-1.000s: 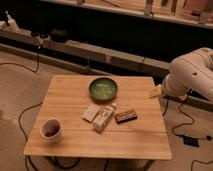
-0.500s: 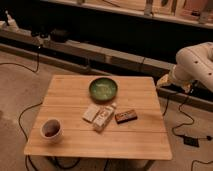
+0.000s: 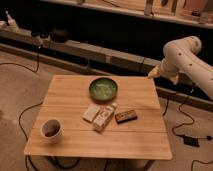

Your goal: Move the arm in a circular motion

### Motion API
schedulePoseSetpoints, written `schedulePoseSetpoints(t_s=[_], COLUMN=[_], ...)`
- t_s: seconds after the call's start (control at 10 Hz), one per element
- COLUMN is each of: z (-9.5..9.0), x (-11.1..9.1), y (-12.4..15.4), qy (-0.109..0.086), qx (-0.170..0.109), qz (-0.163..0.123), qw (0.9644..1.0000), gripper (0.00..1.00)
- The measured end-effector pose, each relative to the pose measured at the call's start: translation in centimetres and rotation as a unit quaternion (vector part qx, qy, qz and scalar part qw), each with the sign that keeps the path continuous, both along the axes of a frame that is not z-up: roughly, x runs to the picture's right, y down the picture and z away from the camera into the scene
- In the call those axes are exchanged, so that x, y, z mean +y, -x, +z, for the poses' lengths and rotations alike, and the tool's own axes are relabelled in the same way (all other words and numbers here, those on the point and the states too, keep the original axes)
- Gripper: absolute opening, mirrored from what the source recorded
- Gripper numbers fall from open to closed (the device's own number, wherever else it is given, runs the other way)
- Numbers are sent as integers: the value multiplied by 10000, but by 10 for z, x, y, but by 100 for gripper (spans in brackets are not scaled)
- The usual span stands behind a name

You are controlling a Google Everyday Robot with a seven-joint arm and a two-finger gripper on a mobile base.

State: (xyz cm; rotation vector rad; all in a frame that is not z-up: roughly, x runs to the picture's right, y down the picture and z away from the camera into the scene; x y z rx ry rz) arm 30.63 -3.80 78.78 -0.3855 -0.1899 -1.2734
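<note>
The thick white arm (image 3: 186, 59) with small dark dots on its casing comes in from the right edge and bends above the table's far right corner. Its yellowish-tan tip, the gripper (image 3: 154, 73), points left and down, just beyond the far right edge of the wooden table (image 3: 65, 95). It holds nothing that I can see.
On the table stand a green bowl (image 3: 103, 89), a white cup (image 3: 51, 129) at the front left, two small cartons (image 3: 99, 116) and a dark bar (image 3: 126, 116). Cables (image 3: 187, 132) lie on the floor. A long low shelf (image 3: 100, 52) runs behind.
The arm has swung back and slightly left, from above the table's right edge to above its far right corner. The table objects have not moved.
</note>
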Motion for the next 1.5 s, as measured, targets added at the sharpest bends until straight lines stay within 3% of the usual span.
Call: schedulePoseSetpoints(t_s=[0.3, 0.6, 0.9, 1.2, 1.4, 1.5], z=[28, 18, -20, -77, -104, -118], x=[16, 33, 68, 95, 111, 125], y=[71, 138, 196, 226, 219, 205], qy=[135, 112, 260, 340, 437, 570], qx=[-528, -1146, -1874, -2443, -2373, -2184], qz=[-459, -962, -1145, -1098, -1134, -1168], qw=[9975, 9887, 9752, 9629, 9638, 9672], gripper=[80, 80, 80, 80, 80, 80])
